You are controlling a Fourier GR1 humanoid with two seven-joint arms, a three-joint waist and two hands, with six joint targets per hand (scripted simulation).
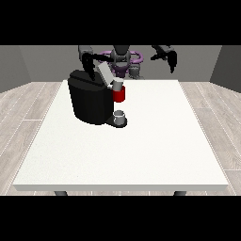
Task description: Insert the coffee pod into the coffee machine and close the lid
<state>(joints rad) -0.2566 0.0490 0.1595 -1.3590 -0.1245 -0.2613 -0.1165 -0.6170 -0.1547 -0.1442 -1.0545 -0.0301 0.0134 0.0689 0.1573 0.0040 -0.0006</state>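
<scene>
A black coffee machine (89,101) stands on the left half of the white table (155,141). Its grey lid (104,73) is tilted up and back. In front of the lid, a small pale coffee pod (117,84) sits on top of the red holder (119,96). Below that, a grey cup (120,117) rests on the machine's base. The hand at the view's left (88,67) hangs over the machine's top just behind the lid, fingers pointing straight down, holding nothing. The hand at the view's right (171,59) is raised above the far table edge, fingers relaxed and empty.
The robot's torso (121,60) stands behind the far edge of the table. Bare white tabletop stretches to the right of the machine and towards the front edge (122,187). A wooden floor surrounds the table.
</scene>
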